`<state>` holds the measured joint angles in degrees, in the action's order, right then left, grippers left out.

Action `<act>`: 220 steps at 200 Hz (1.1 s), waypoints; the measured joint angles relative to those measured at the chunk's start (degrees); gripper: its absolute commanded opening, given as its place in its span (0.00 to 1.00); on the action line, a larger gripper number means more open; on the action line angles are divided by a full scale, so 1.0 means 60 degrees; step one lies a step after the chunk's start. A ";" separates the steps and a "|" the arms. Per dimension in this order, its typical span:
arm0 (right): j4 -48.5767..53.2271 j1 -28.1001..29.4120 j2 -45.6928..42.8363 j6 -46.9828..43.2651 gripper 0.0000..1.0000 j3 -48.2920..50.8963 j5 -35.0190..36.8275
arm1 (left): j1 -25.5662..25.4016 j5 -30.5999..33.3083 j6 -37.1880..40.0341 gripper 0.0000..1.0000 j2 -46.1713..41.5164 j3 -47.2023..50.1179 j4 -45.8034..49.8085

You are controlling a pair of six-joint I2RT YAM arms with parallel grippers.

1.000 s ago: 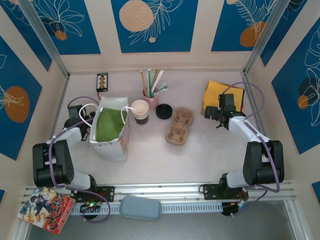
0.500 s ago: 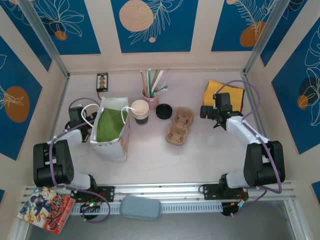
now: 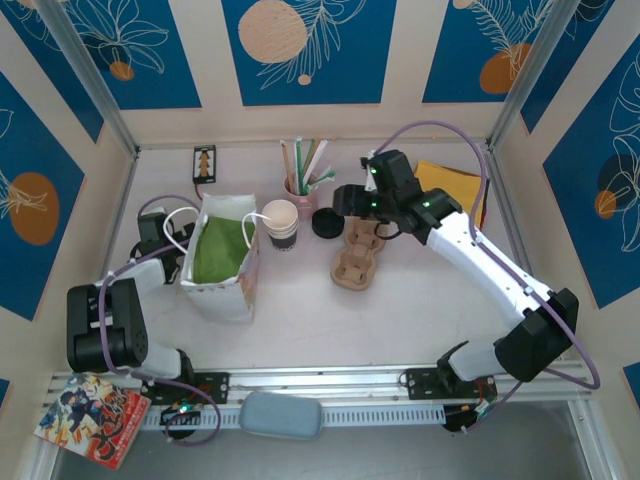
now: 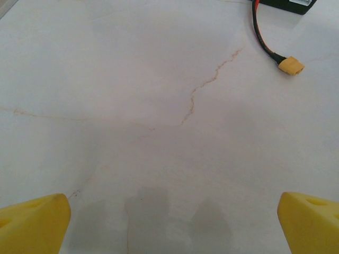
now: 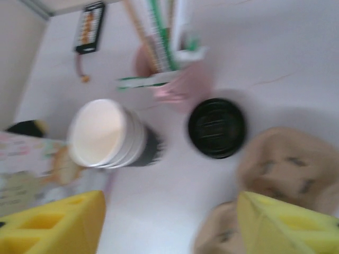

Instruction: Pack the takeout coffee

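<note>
The takeout coffee, as a lidded cup, is out of view. A stack of lidless white paper cups, the lowest with a dark striped band, stands upright beside the white paper bag [image 3: 222, 255]. A loose black lid [image 3: 327, 222] [image 5: 216, 127] lies flat to the cups' right. My right gripper [image 3: 343, 203] [image 5: 169, 222] hovers above the lid and the cup carrier, open, with nothing between its yellow fingers [image 5: 53, 225]. My left gripper [image 3: 150, 230] [image 4: 172, 222] rests low over bare tabletop left of the bag, wide open and empty.
A brown pulp cup carrier [image 3: 358, 255] [image 5: 286, 164] lies right of the lid. A pink holder of straws [image 3: 303, 195] [image 5: 175, 79] stands behind the cups. A yellow cloth [image 3: 455, 185] is at the back right. A black device [image 3: 204, 162] and its cable plug [image 4: 291, 65] lie back left.
My right arm has swung left from the yellow cloth to above the lid and carrier, and its jaws have narrowed somewhat. The left arm has barely moved.
</note>
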<state>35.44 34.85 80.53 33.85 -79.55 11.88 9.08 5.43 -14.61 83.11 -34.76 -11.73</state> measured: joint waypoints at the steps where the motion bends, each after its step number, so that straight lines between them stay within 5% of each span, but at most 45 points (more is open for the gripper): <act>1: 0.0022 0.0058 0.0026 0.0044 0.63 -0.0051 -0.0022 | 0.0000 0.0004 0.0000 1.00 0.0000 0.0000 0.0000; 53: 0.0393 0.1985 0.1552 0.1424 0.47 -0.1654 -0.0845 | 0.0000 0.0138 -0.0011 1.00 0.0022 0.0000 -0.0022; 163: 0.0747 0.3184 0.3781 0.2426 0.47 -0.4320 -0.1887 | -0.0047 0.0331 -0.0011 1.00 0.0018 0.0131 -0.0237; 220: 0.1359 0.3202 0.4258 0.2554 0.21 -0.4841 -0.1832 | -0.0066 0.0353 -0.0007 1.00 0.0018 0.0131 -0.0259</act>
<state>43.59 54.06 106.08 49.17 -108.60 0.89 8.69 7.55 -14.66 83.22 -33.98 -13.28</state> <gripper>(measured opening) 0.251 0.998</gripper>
